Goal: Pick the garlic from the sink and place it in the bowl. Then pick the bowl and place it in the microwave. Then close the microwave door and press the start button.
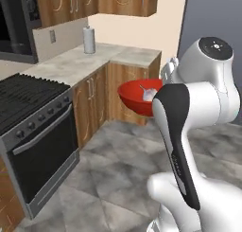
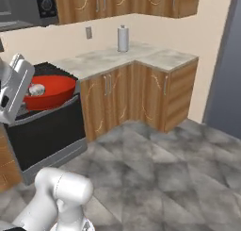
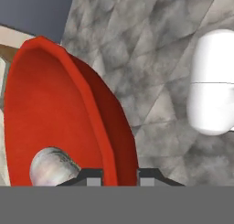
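A glossy red bowl [image 1: 137, 99] hangs in mid-air above the kitchen floor, tilted a little. The whitish garlic [image 1: 150, 93] lies inside it. My gripper [image 3: 119, 178] is shut on the bowl's rim, with one fingertip inside the bowl [image 3: 55, 113] beside the garlic [image 3: 51, 167] and the other outside the wall. From the right base, the bowl [image 2: 52, 94] with the garlic [image 2: 36, 89] sits in front of the stove, held by my gripper [image 2: 24, 94]. The microwave [image 2: 21, 7] with its dial panel is high at the upper left.
A black stove [image 1: 33, 117] with knobs stands left of the bowl. A marble corner counter [image 1: 94, 58] over wooden cabinets carries a grey canister [image 1: 89, 39]. A tall dark grey panel [image 2: 230, 60] rises at the right. Grey stone floor [image 2: 155, 169] lies open ahead.
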